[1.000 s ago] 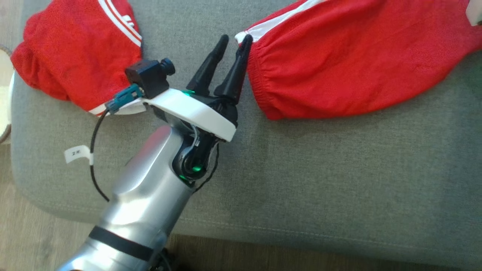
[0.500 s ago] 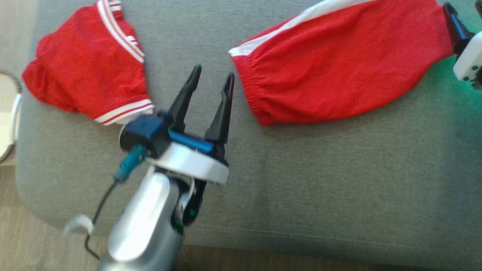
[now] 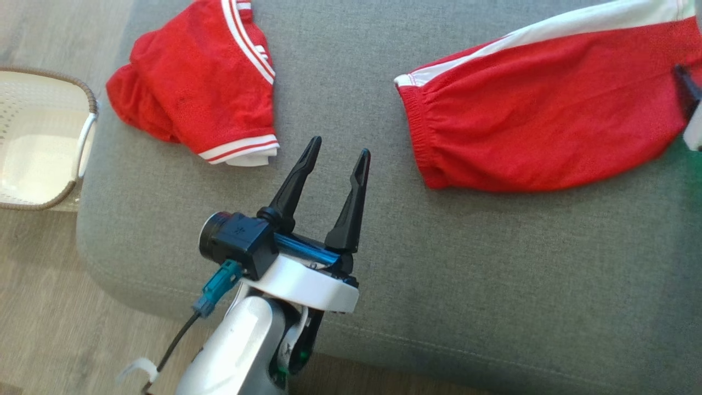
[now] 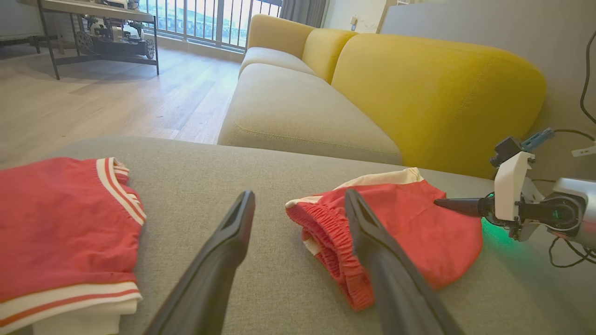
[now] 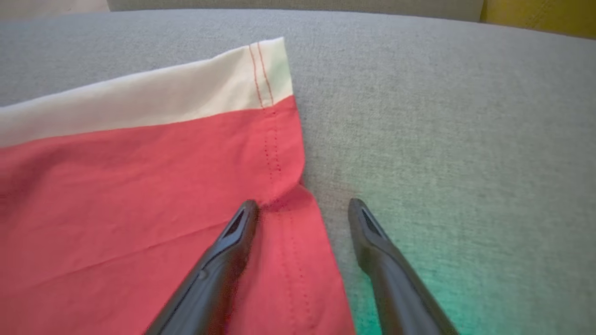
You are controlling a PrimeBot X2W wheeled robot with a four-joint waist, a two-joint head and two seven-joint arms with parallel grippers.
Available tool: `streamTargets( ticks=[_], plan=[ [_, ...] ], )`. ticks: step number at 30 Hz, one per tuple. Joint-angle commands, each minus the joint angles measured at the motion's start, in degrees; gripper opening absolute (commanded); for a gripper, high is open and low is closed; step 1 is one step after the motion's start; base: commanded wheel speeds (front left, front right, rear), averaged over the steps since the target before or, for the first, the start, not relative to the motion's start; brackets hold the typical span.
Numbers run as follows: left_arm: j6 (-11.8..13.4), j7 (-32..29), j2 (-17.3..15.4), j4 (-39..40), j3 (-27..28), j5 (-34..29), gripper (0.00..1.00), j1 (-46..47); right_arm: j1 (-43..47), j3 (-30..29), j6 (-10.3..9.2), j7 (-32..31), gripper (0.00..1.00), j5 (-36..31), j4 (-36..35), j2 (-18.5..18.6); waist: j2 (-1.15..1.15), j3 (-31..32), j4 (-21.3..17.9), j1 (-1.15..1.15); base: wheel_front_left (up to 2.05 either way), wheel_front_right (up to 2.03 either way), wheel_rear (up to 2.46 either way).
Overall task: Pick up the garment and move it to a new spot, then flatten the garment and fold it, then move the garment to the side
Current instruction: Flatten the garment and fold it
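The garment (image 3: 548, 126), red shorts with a white side stripe, lies flat on the grey cushion (image 3: 493, 274) at the right, its elastic waistband (image 4: 335, 251) facing left. My left gripper (image 3: 340, 147) stands open over bare cushion, left of the waistband and apart from it. In its own view the left gripper (image 4: 299, 195) points at the waistband with nothing between its fingers. My right gripper (image 3: 684, 82) is at the garment's far right end. Its wrist view shows the right gripper (image 5: 302, 203) open astride the hem corner, one finger over red cloth, the other over cushion.
A second red garment (image 3: 208, 104) with white and red trim lies folded at the cushion's left. A white basket (image 3: 88, 109) with a brown rim stands on the wooden floor (image 3: 44, 307) beyond it. A yellow sofa (image 4: 419, 93) is behind the cushion.
The head camera has shifted, bringing the basket into view. My left gripper has drawn back from the waistband toward the cushion's front edge, its fingers a little wider apart.
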State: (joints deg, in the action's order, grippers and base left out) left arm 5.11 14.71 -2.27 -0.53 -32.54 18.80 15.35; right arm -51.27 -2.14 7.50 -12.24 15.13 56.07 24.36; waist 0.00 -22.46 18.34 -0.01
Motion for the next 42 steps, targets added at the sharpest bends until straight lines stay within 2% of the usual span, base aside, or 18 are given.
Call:
streamTargets(
  ticks=[1, 3, 4, 6, 7, 16, 29, 35, 42],
  plan=[
    [0.5, 0.3, -0.6, 1.7, 1.6, -0.4, 1.00, 0.0, 1.3, 1.9, -0.01, -1.5, 1.00, -0.6, 0.5, -2.3, 0.00, 0.4, -0.1, 0.01, 0.00, 0.00, 0.00],
    [0.5, 0.3, -0.6, 1.5, 1.8, -0.7, 1.00, 0.0, 1.5, 2.8, -0.01, -2.3, 1.00, -0.7, 1.3, -3.9, 0.00, 0.9, -0.3, 0.01, 0.00, 0.00, 0.00],
    [0.4, 0.3, -0.6, 1.3, 1.9, -0.9, 1.00, 0.0, 1.6, 3.3, -0.01, -2.7, 0.82, -0.7, 1.6, -4.4, 0.00, 1.1, -0.4, 0.01, 0.00, 0.00, 0.00],
    [0.4, 0.3, -0.6, 1.2, 2.2, -1.2, 1.00, 0.0, 1.7, 3.9, -0.01, -3.2, 0.22, -0.6, 2.2, -5.1, 0.00, 1.6, -0.7, 0.01, 0.00, 0.00, 0.00],
    [0.3, 0.3, -0.6, 1.1, 2.3, -1.3, 1.00, 0.0, 1.7, 4.2, -0.01, -3.4, 0.00, -0.6, 2.4, -5.4, 0.00, 1.9, -0.9, 0.01, 0.00, 0.00, 0.00],
    [0.0, 0.3, -0.6, 0.6, 3.4, -2.4, 1.00, -1.2, 1.1, 2.2, -0.01, 1.1, 0.00, 0.1, 3.2, -4.8, 0.00, 3.7, -3.9, 0.01, 0.00, 0.00, 0.00],
    [-1.4, 0.3, -0.6, 0.1, 5.5, -3.6, 1.00, -3.8, 2.9, -4.7, -0.01, 5.2, 0.00, -2.5, 3.2, -4.4, 0.00, 6.9, -13.3, 0.01, 0.00, 0.00, 0.00],
    [-1.6, 0.3, -0.6, 0.4, 5.7, -3.7, 1.00, -3.7, 4.0, -7.7, -0.01, 5.0, 0.00, -5.9, 0.4, -4.8, 0.00, 7.0, -16.2, 0.01, 0.00, 0.00, 0.00],
    [-1.9, 0.3, -0.6, 0.0, 5.5, -3.7, 1.00, -3.3, 5.0, -8.3, -0.01, 5.0, 0.00, -8.8, -6.3, -7.2, 0.00, 6.7, -16.2, 0.01, 0.00, 0.00, 0.00]
  ],
)
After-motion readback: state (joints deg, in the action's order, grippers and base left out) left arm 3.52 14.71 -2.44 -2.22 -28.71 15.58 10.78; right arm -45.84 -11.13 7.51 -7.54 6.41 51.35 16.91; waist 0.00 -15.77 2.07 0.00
